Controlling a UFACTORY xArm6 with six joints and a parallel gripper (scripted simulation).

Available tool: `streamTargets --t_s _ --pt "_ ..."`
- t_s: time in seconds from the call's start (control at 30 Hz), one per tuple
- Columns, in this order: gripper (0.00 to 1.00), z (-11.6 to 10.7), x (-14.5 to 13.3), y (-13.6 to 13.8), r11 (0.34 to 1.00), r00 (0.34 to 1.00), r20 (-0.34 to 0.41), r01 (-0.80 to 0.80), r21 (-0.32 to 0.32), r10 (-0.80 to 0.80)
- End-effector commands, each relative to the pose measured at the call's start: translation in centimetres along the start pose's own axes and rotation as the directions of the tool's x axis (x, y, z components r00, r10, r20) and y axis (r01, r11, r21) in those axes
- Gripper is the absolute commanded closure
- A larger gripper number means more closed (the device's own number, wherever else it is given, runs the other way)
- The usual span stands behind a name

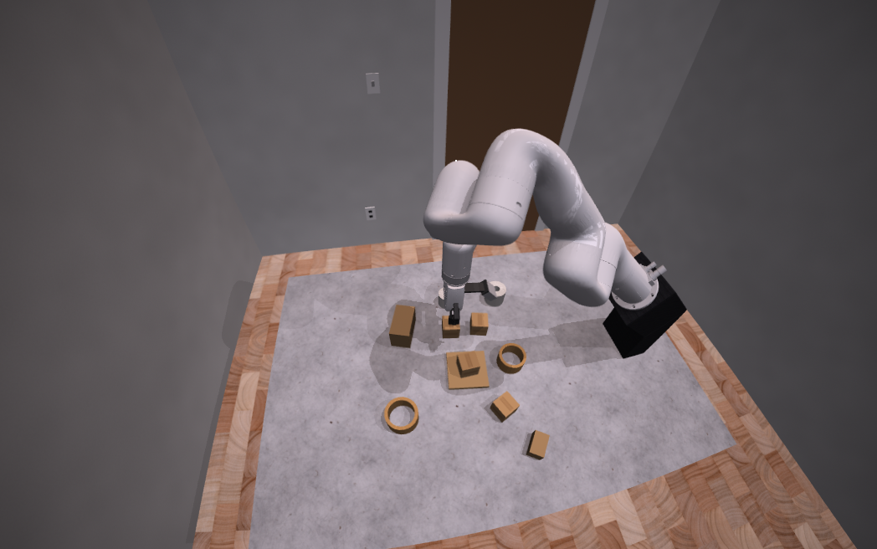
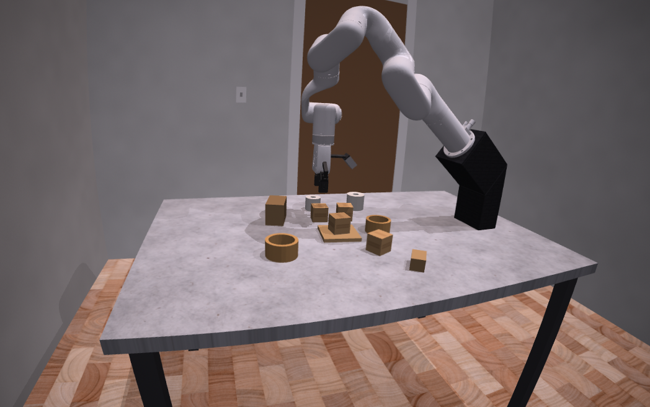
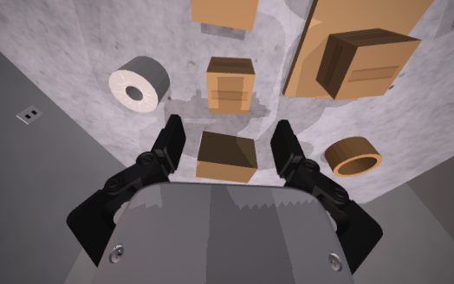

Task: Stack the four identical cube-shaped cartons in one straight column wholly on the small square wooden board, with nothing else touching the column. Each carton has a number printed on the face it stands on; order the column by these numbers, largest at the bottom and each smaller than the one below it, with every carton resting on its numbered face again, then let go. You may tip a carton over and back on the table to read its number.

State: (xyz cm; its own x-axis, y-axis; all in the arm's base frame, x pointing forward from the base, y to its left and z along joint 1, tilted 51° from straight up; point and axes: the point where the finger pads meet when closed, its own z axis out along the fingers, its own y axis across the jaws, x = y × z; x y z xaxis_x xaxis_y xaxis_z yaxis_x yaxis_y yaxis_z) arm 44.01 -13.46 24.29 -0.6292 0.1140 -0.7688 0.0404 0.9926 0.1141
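My gripper (image 1: pixel 453 320) (image 2: pixel 322 188) (image 3: pixel 229 128) is open and empty, high above the table's back part. One carton (image 1: pixel 467 362) (image 2: pixel 339 223) (image 3: pixel 381 65) stands turned on the wooden board (image 1: pixel 479 382) (image 2: pixel 350 236) (image 3: pixel 305 74). Behind the board stand a left carton (image 1: pixel 451 331) (image 2: pixel 319 213) (image 3: pixel 230 91) and a right carton (image 1: pixel 479 325) (image 2: pixel 344 206) (image 3: pixel 226 151); in the wrist view the right one shows between and below the fingertips. A fourth carton (image 1: pixel 505 406) (image 2: pixel 379 243) stands turned at the board's front right. No number is visible; the undersides are hidden.
A tall plain box (image 1: pixel 402 323) (image 2: pixel 275 211) stands back left. A small plain block (image 1: pixel 538 443) (image 2: pixel 418 261) lies front right. One ring (image 1: pixel 401 428) (image 2: pixel 281 252) is front left, another (image 2: pixel 378 227) (image 3: pixel 340 150) right of the board. Two white rolls stand at the back.
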Motion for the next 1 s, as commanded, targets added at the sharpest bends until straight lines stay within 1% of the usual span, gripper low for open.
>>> streamTargets --t_s 0.0,0.53,0.97 --pt "0.0 0.2 -0.1 0.0 1.0 1.0 0.002 0.001 0.001 -0.001" --pt "0.0 1.9 -0.2 0.0 1.0 1.0 0.001 0.001 0.001 -0.001" --pt "0.0 4.0 -0.2 -0.1 1.0 1.0 0.001 0.001 0.001 -0.001"
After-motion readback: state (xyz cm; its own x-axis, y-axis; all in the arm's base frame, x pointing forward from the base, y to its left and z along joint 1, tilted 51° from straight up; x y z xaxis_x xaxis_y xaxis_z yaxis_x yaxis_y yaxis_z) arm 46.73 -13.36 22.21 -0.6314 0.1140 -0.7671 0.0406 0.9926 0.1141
